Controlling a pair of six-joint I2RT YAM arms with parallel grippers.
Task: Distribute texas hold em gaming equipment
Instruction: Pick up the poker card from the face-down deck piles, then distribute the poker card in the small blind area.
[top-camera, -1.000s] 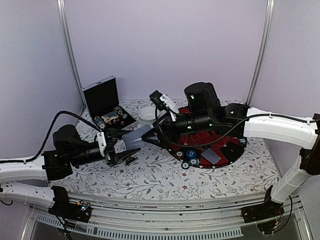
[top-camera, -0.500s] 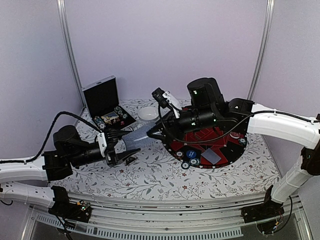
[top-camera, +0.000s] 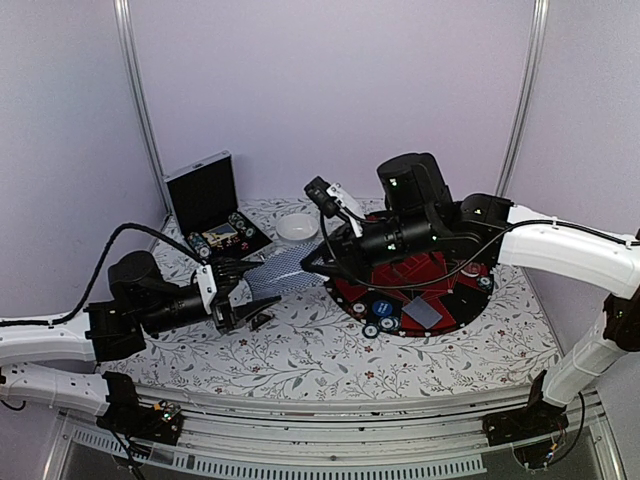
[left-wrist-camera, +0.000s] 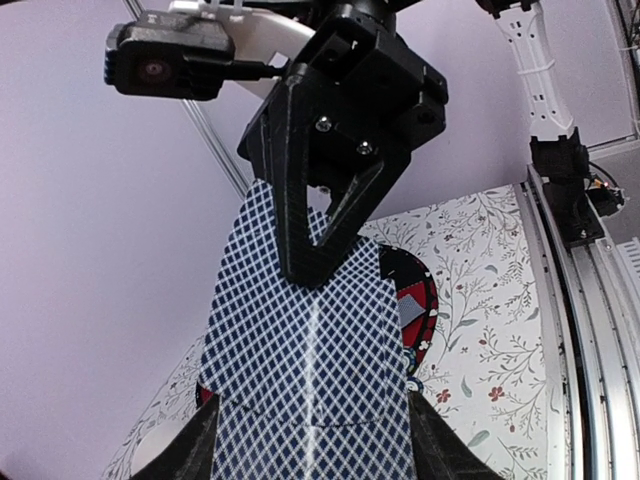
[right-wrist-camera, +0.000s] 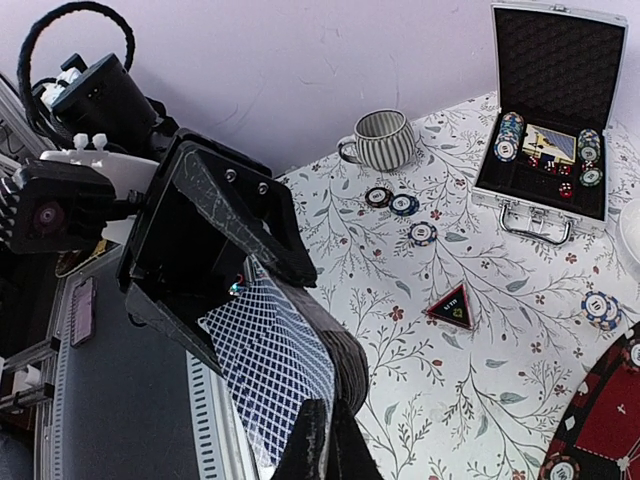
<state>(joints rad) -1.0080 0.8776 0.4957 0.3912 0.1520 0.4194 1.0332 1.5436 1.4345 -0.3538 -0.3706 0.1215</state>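
My left gripper (top-camera: 226, 292) grips a small stack of playing cards (top-camera: 276, 269) with blue-and-white diamond backs, held above the table left of centre. In the left wrist view the cards (left-wrist-camera: 310, 380) fill the gap between my two dark fingers (left-wrist-camera: 190, 452). My right gripper (top-camera: 312, 262) is shut, pinching the far end of the top card (right-wrist-camera: 270, 355); its black fingertips (left-wrist-camera: 305, 262) overlap the card's upper edge. Poker chips (top-camera: 383, 312) and one card (top-camera: 422, 316) lie on the round red-and-black mat (top-camera: 455, 300).
An open black silver-edged case (top-camera: 210, 205) with chips stands at the back left, and a white bowl (top-camera: 295, 228) sits beside it. The right wrist view shows a striped mug (right-wrist-camera: 385, 138), several loose chips (right-wrist-camera: 405, 205) and a black triangular marker (right-wrist-camera: 452, 308) on the floral cloth.
My right gripper has gone from open to shut on the end of the top card and has shifted slightly right. The left arm and the stack have stayed where they were.
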